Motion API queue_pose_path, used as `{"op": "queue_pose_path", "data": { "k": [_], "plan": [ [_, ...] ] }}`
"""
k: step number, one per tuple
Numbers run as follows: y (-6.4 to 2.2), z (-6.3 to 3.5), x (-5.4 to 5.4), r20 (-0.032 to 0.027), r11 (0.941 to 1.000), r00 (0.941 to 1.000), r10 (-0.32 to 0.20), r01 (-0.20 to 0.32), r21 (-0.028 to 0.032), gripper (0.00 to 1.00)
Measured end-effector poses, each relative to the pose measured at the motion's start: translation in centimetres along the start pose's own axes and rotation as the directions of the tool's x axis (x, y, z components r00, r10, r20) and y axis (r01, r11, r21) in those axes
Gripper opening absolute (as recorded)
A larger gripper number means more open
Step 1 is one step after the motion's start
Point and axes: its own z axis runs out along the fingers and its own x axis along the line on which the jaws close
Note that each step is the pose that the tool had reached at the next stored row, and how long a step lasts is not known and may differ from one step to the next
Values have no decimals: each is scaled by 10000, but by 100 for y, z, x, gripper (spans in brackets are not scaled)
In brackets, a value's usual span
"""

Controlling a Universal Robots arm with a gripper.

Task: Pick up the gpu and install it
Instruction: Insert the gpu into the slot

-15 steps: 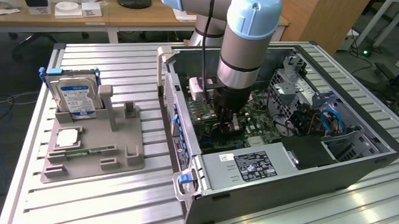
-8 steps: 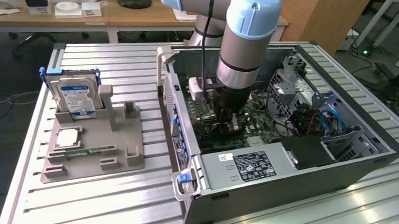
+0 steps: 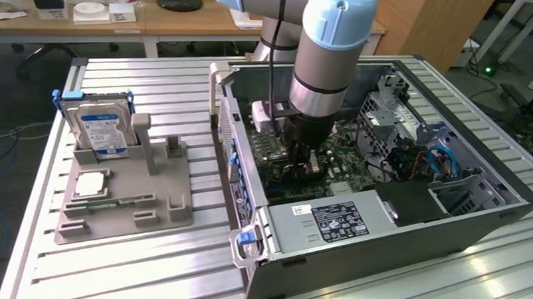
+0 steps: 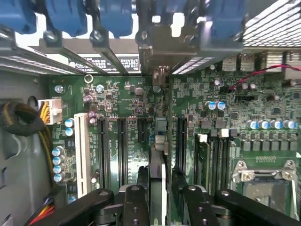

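Exterior view: arm reaches down into open computer case, gripper low over motherboard; hard drive upright in grey holder at exterior view's left.
Wrist view: gpu stands edge-on in motherboard slot between black fingers; jaws flank card, grip or release unclear; blue latches, memory stick nearby.

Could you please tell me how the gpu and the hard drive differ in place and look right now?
1. The gpu stands on edge on the motherboard inside the computer case; the hard drive stands in the grey holder outside it.
2. The gpu is a thin card; the hard drive is boxy, with a blue-white label.
3. The pincer is right at the gpu; the hard drive stands well apart from it.
Both stand on edge.
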Motion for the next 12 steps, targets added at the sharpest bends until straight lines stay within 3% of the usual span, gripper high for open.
{"op": "queue_pose_path", "data": {
  "k": [10, 12],
  "plan": [
    [-3, -327, -12, 4, 9999, 10000, -9, 9, 144, 35],
    [5, -340, -13, 7, 9998, 10000, -11, 11, 186, 35]
  ]
}}
